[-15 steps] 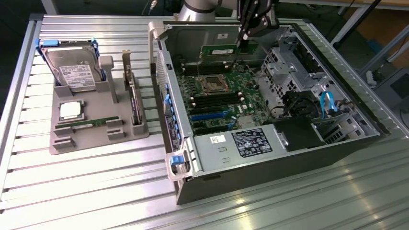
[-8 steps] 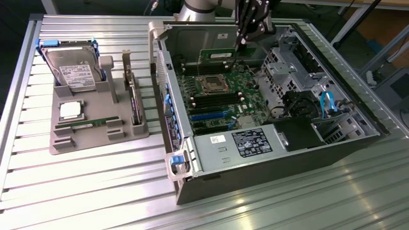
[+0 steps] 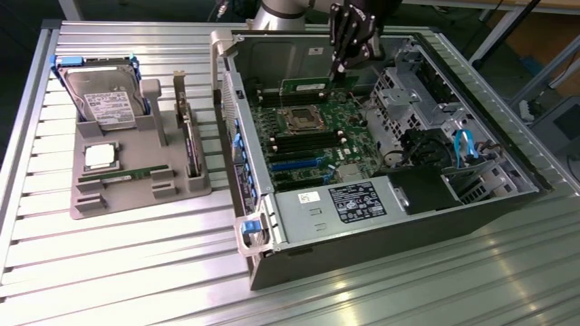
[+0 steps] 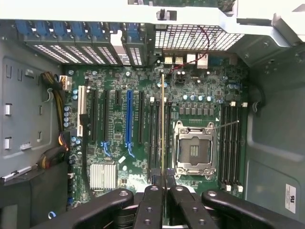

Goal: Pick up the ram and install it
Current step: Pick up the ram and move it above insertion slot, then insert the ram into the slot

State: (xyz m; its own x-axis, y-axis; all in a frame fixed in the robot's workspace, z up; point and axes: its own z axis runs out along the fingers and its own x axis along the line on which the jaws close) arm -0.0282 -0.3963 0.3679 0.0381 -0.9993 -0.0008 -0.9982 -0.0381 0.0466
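Observation:
The ram [image 3: 305,85] is a thin green stick held upright on its long edge inside the open computer case [image 3: 381,224], above the far part of the motherboard [image 3: 313,146]. My gripper [image 3: 341,68] is shut on one end of it. In the wrist view the ram [image 4: 163,119] appears edge-on as a narrow line running away from my gripper [image 4: 162,180]. It hangs over the black memory slots [image 4: 157,136] beside the empty processor socket [image 4: 193,148]. Whether its lower edge touches a slot cannot be told.
A grey holder [image 3: 136,193] lies outside the case at the exterior view's left, carrying a hard drive [image 3: 104,98], a square silver processor chip [image 3: 100,156] and an expansion card [image 3: 187,132]. Inside the case, a drive cage [image 3: 399,92] and a silver-grey power supply [image 3: 422,190] flank the board.

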